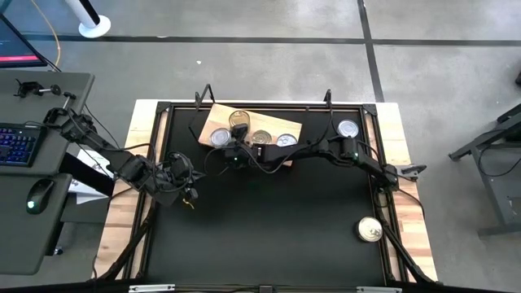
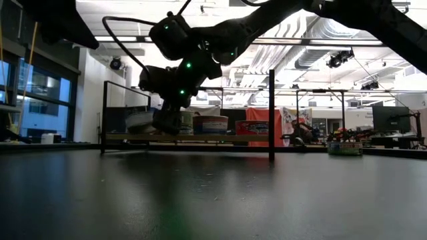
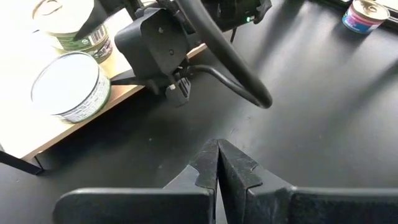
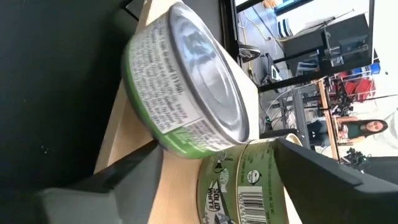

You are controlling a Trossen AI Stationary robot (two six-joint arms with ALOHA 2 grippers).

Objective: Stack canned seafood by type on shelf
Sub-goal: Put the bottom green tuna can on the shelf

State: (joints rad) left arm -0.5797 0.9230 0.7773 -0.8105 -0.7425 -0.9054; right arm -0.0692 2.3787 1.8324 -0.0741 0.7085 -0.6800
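Observation:
The light wooden shelf board (image 1: 281,124) carries several tins. A silver-topped, green-labelled tin (image 1: 220,137) (image 4: 177,93) sits at its left end. A gold-topped tin (image 1: 239,120) stands behind it, and two more (image 1: 260,137) (image 1: 286,140) stand to the right. A silver-topped tin (image 1: 348,129) and a gold-topped one (image 1: 370,229) rest on the black table. My right gripper (image 1: 234,152) (image 4: 217,149) is open at the board's near edge, facing the left-end tins. My left gripper (image 1: 186,194) (image 3: 217,165) is shut over the table, left of and nearer than the board. My right gripper comes level from the near side, with one finger (image 4: 134,174) close under the lower wall (image 4: 158,140) of the silver-topped tin. Whether it touches the tin I cannot tell.
A black frame with upright posts (image 2: 271,113) surrounds the board (image 2: 220,138). The right arm (image 1: 358,159) stretches across the table's far half. A desk with a keyboard (image 1: 16,142) and a mouse stands to the left. The black tabletop (image 1: 277,228) lies bare at the near middle.

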